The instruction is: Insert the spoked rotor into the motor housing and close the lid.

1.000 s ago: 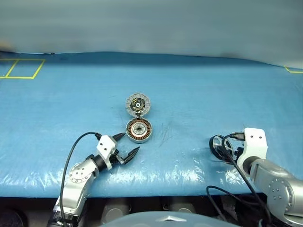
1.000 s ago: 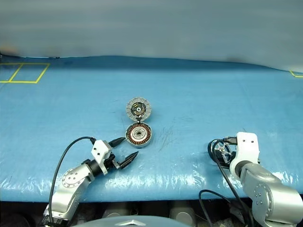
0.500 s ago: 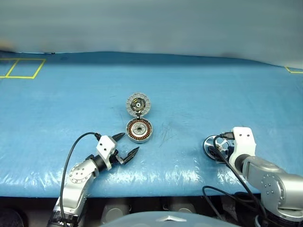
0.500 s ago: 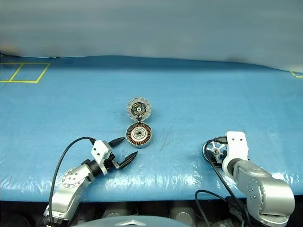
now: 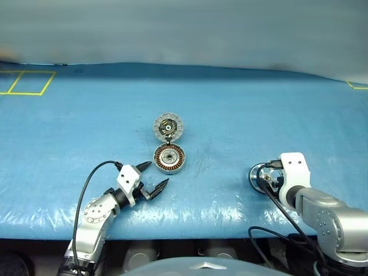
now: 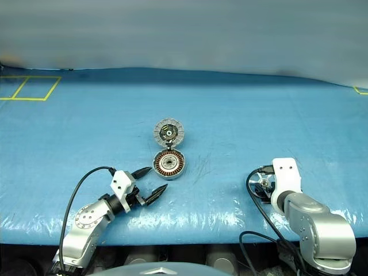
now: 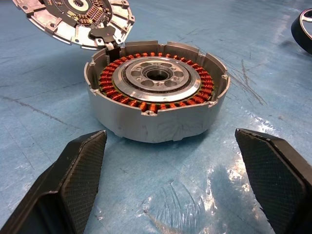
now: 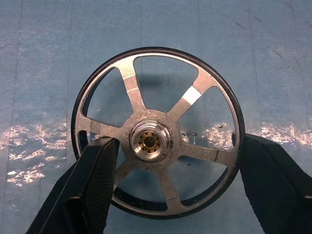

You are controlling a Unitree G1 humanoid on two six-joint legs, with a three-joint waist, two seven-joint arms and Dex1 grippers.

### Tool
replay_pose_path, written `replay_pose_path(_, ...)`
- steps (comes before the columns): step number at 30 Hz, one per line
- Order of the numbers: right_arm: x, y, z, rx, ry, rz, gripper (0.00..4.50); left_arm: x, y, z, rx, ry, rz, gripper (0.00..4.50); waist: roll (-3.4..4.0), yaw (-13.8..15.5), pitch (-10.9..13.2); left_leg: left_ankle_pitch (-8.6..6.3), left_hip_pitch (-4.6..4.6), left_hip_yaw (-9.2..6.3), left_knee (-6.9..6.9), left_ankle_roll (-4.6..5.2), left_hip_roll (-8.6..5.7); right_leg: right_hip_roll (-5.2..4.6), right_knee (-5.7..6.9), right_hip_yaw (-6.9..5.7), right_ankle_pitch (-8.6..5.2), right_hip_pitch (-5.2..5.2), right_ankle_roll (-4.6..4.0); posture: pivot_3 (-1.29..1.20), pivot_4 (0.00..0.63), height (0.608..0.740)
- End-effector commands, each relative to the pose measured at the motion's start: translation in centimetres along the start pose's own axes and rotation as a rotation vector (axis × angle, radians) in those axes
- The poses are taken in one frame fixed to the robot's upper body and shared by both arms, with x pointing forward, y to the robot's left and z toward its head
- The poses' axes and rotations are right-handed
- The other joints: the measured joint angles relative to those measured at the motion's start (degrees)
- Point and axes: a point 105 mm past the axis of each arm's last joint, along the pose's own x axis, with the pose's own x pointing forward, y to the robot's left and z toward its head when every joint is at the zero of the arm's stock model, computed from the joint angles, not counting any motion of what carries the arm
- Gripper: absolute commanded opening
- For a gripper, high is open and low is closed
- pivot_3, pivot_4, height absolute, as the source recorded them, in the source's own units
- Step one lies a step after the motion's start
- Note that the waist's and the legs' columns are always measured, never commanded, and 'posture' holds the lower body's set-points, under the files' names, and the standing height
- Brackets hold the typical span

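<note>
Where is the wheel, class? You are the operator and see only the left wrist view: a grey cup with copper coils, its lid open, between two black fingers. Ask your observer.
Observer: The wheel is tilted up on the blue table, to the right of the cup and nearer the robot.
Operator: Is anything holding it?
Observer: The right gripper has its fingers closed on it, one on each side of the hub.
</note>
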Motion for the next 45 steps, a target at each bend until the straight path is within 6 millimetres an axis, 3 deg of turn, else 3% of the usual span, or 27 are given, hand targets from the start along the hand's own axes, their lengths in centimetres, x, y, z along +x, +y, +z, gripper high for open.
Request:
replay_pose_path(1,-0.3,0.0,1.0,0.091,-0.062,0.02,3.38,0.0,0.3,0.6,0.012,-0.033,0.006,4.5,0.0,0.0,0.0,0.0,0.0,0.0,0.0,0.0,0.01,0.02,0.0,0.0,-0.01,0.0,0.01,0.0,0.15,0.74)
replay_pose_path(2,-0.3,0.1,1.0,0.107,-0.063,0.025,4.14,0.0,0.3,0.6,0.012,-0.032,0.007,4.5,0.01,0.0,0.0,0.0,-0.01,0.01,0.0,0.0,0.03,0.03,0.0,0.0,-0.02,-0.02,0.04,0.0,0.15,0.74)
replay_pose_path(4,-0.3,0.0,1.0,0.107,-0.063,0.019,4.46,0.0,0.3,0.6,0.011,-0.032,0.008,4.5,0.0,0.0,0.0,0.0,-0.01,0.0,0.0,0.0,0.02,0.02,0.01,0.0,0.0,-0.01,0.02,0.0,0.15,0.74)
replay_pose_path(8,-0.6,-0.4,1.8,0.081,-0.099,-0.026,4.46,-0.1,0.4,0.5,0.008,-0.03,0.011,4.5,0.0,0.0,0.0,-0.01,-0.04,0.01,0.0,0.02,-0.01,-0.01,-0.01,0.01,0.01,-0.03,0.01,0.0,0.15,0.74)
replay_pose_path(12,-1.0,0.7,2.9,0.03,-0.141,0.036,4.46,-0.1,0.4,0.5,0.009,-0.029,0.014,4.5,0.01,-0.1,0.0,-0.01,-0.03,0.01,0.0,0.01,0.0,0.0,0.01,0.0,0.01,-0.04,0.0,0.0,0.15,0.74)
replay_pose_path(17,-1.2,1.2,3.3,-0.175,-0.142,0.035,4.46,-0.1,0.4,0.5,0.008,-0.032,0.014,4.5,0.0,0.0,0.0,-0.01,-0.04,0.02,0.0,0.02,-0.01,-0.02,-0.02,0.0,0.01,-0.05,-0.01,0.0,0.15,0.74)
replay_pose_path(25,-0.5,1.6,3.6,-0.015,-0.127,0.09,4.46,-0.1,0.4,0.5,0.004,-0.033,0.019,4.5,-0.01,0.0,0.0,-0.01,-0.03,0.04,0.01,0.02,0.02,0.01,0.0,0.0,0.02,-0.05,0.02,0.0,0.15,0.74)
replay_pose_path(37,-0.2,1.1,3.5,0.085,-0.136,0.074,4.46,-0.3,0.3,0.4,0.002,-0.033,0.028,4.5,-0.01,0.0,0.0,-0.03,-0.08,0.02,0.02,0.04,-0.01,0.0,0.0,0.0,0.03,-0.06,0.02,0.0,0.15,0.74)
replay_pose_path(41,-0.4,1.4,3.8,0.082,-0.152,0.084,3.55,-0.3,0.3,0.4,0.001,-0.033,0.026,4.5,-0.01,0.0,0.0,-0.03,-0.08,0.03,0.02,0.04,0.0,0.0,0.0,0.0,0.02,-0.07,0.02,0.0,0.15,0.74)
replay_pose_path(43,-0.4,1.5,3.9,0.083,-0.156,0.085,3.55,-0.3,0.3,0.4,0.002,-0.033,0.024,4.5,0.0,0.0,0.0,-0.03,-0.08,0.02,0.02,0.04,0.0,0.0,0.0,0.0,0.02,-0.07,0.01,0.0,0.15,0.74)
replay_pose_path(45,-0.4,1.5,3.8,0.084,-0.155,0.083,3.16,-0.3,0.3,0.4,0.001,-0.033,0.022,4.5,0.0,0.0,0.0,-0.03,-0.08,0.02,0.02,0.05,-0.01,0.0,0.0,0.0,0.03,-0.07,0.01,0.0,0.15,0.74)
